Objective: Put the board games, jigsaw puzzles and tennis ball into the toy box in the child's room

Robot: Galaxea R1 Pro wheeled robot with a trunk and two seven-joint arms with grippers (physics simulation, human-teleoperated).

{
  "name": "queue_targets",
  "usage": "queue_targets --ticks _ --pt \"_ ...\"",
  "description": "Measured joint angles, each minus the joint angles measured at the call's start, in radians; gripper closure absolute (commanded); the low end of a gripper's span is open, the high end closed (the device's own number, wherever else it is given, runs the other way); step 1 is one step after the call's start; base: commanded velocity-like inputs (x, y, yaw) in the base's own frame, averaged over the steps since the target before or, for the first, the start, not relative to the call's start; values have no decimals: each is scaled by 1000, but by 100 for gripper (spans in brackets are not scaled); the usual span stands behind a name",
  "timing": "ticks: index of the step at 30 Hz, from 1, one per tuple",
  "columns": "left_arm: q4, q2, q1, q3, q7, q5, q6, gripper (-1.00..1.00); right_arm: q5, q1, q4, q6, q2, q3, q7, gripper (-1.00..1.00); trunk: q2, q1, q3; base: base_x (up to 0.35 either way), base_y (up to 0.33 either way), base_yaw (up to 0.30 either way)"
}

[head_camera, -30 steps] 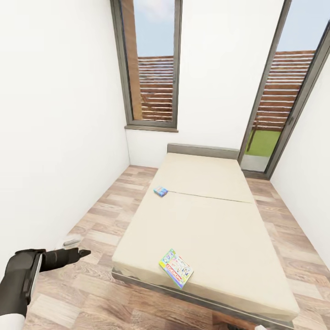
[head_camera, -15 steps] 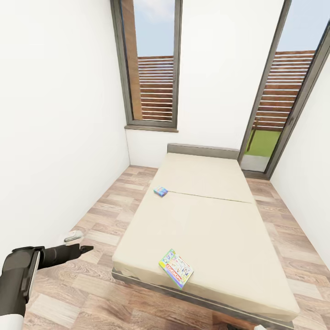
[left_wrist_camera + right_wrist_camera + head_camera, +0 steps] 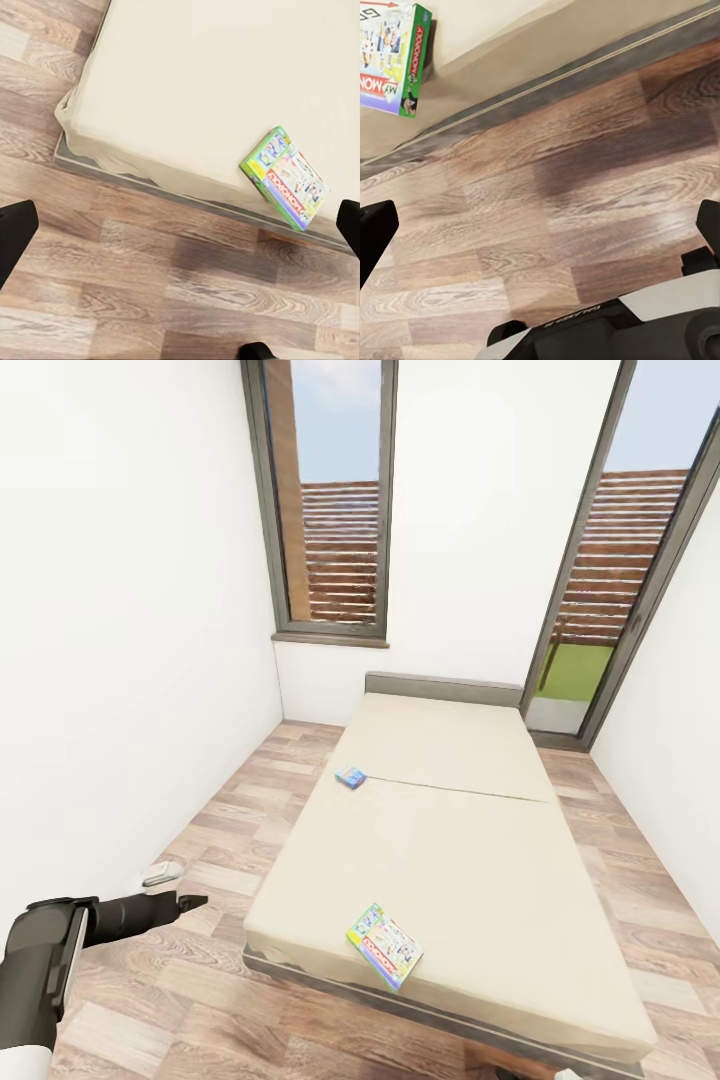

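The left gripper (image 3: 185, 903) hangs low over the wooden floor (image 3: 200, 1000), beside the near corner of the bed (image 3: 450, 860). In the left wrist view its fingers (image 3: 15, 229) sit wide apart at the two edges of the picture, with floorboards, the bed's edge and a corner of the green board game showing between them. The pale green board game (image 3: 385, 945) lies flat on the mattress ahead of those fingers and off to one side, well apart from them, close to the foot edge. The small blue board game (image 3: 350, 777) rests much farther up the mattress, beyond the first one, far out of reach of either hand.

The right gripper's fingers (image 3: 376, 229) are also spread apart over bare floor, and the green box (image 3: 394, 56) shows past them at the mattress edge.

Risks from here, as I judge them: the nearer box lies flat on soft bedding, so fingers coming straight down may press it into the mattress rather than get under an edge. A sideways nudge could push it off the foot of the bed onto the floor. The blue box looks hard to reach without moving the base alongside the bed, and the dark bed frame (image 3: 187, 201) could catch an arm that swings in low.
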Motion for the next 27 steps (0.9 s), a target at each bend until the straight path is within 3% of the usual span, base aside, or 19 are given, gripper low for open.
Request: queue_targets --ticks 8,17,27 --pt "0 0 0 0 -53 0 9 -100 -16 0 0 6 -3 -3 43 -100 -56 31 -25 0 0 0" --pt "0 -6 0 -6 -160 -2 21 -100 -122 0 0 9 -14 -3 185 -100 -119 65 -54 0 0 0" --pt "0 -20 0 -20 -183 0 23 -100 -137 0 66 -2 -14 -1 209 -100 -190 104 -85 0 0 0"
